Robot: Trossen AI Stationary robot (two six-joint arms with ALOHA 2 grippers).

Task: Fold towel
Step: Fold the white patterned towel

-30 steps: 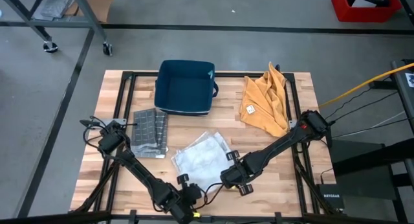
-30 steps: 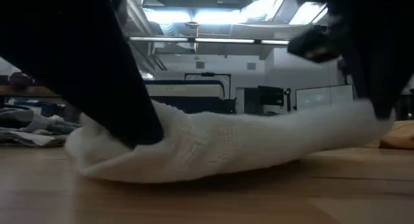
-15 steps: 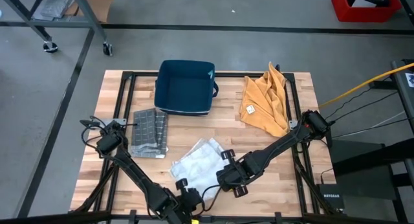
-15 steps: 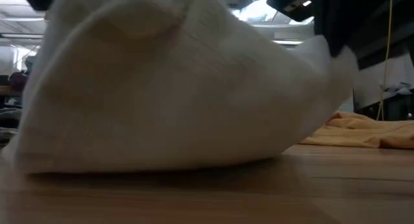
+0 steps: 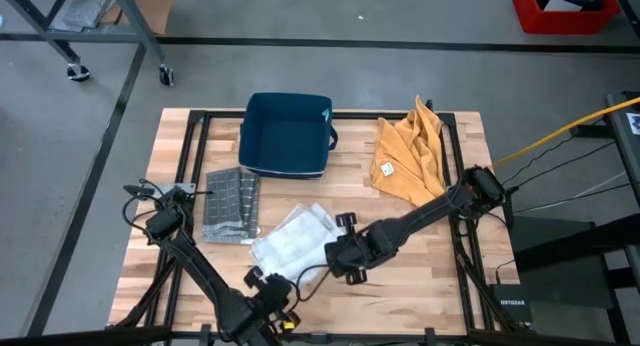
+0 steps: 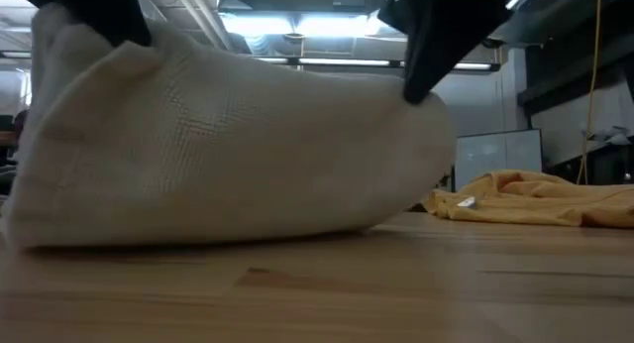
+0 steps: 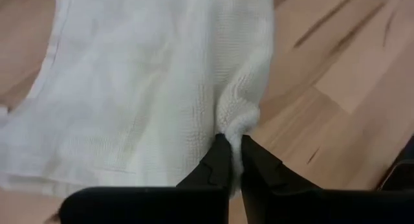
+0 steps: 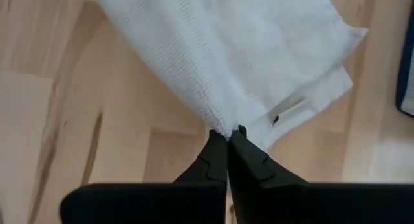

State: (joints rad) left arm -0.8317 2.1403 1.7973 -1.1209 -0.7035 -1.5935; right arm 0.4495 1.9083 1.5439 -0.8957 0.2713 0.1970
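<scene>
Two pincers: left pincer and right pincer were each clamped tight on a near corner of the white waffle-weave cotton towel.
Wooden slatted counter: the towel lay near the front edge, its near corners raised.
Risk, uneven fold: mismatched travel would likely skew the edges.
Risk, slip: thin corner pinches might pull free under tension.

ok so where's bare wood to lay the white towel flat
Bare table lies near the front right, below the orange cloth, and in a strip between the blue bin and the white towel. The grey mat crowds the left.
</scene>
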